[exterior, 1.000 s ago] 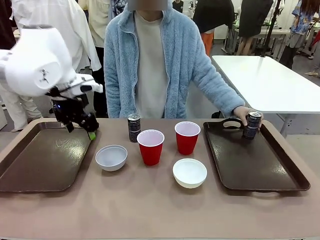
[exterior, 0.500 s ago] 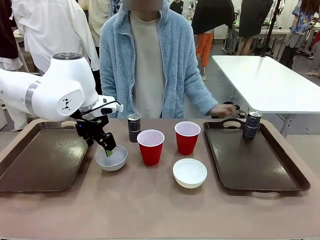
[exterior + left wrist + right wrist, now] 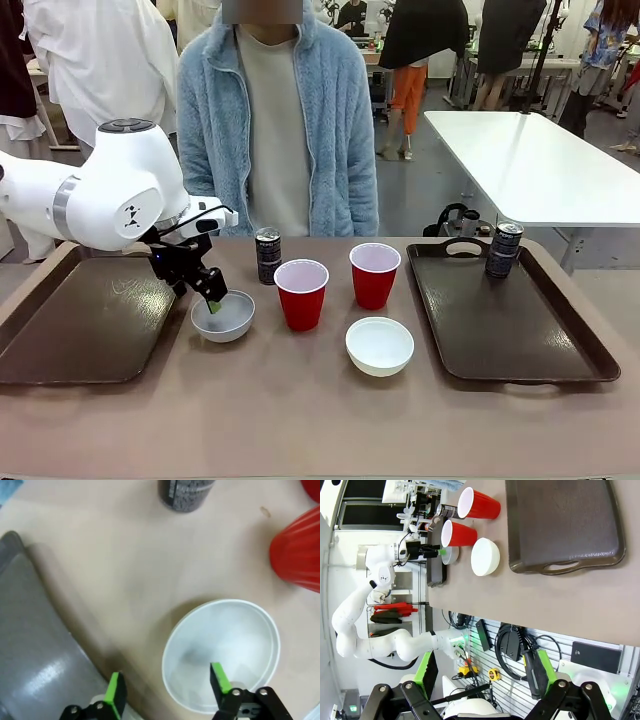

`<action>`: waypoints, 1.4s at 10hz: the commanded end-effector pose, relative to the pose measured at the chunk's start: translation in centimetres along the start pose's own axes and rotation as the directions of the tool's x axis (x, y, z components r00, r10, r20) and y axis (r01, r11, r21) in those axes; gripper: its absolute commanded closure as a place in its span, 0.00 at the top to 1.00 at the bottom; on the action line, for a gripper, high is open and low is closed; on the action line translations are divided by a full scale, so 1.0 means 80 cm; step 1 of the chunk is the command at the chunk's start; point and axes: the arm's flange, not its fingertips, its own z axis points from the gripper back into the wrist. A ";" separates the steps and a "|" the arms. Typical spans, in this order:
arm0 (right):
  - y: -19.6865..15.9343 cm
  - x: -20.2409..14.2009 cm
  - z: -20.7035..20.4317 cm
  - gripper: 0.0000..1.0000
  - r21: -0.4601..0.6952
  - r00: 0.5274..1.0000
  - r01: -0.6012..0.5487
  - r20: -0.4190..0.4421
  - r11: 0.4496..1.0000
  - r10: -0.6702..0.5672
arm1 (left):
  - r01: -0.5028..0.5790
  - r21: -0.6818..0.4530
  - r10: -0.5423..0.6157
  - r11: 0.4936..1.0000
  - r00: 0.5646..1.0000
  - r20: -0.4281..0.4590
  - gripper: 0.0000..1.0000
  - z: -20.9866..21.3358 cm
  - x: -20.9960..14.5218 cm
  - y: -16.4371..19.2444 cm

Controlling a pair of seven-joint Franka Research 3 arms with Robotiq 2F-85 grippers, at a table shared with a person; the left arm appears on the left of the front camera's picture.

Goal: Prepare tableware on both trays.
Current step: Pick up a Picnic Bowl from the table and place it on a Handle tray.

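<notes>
left gripper (image 3: 167,687): released, straddles rim of left bowl (image 3: 235,640) | right gripper (image 3: 485,670): released, hangs well apart from table (image 3: 545,595)

Beige desk (image 3: 300,420) before me, plain-topped. At its far edge a person (image 3: 275,120) in a pale blue fleece jacket over a light top stands facing me. Behind, to my right, a white table (image 3: 530,165); to my left, someone in a white coat (image 3: 100,60). Below the desk's near edge, seen from my right wrist: black cables (image 3: 512,642) and a small yellow tape measure (image 3: 493,674).
</notes>
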 end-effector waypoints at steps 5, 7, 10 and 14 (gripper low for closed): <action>-0.001 0.001 -0.001 1.00 0.000 1.000 0.002 -0.004 1.000 -0.002 | 0.014 -0.021 -0.014 1.000 1.000 -0.001 0.07 0.005 -0.003 0.004; -0.001 0.001 -0.001 1.00 0.000 1.000 0.002 -0.004 1.000 -0.002 | 0.009 -0.021 -0.009 1.000 1.000 -0.017 0.00 0.003 -0.005 0.005; -0.001 0.001 -0.001 1.00 0.000 1.000 0.002 -0.004 1.000 -0.002 | -0.025 -0.033 0.024 0.999 0.999 -0.028 0.00 0.012 -0.009 0.003; -0.001 0.001 -0.001 1.00 0.000 1.000 0.002 -0.004 1.000 -0.002 | -0.224 -0.132 0.227 0.965 0.974 0.002 0.00 0.140 -0.095 0.051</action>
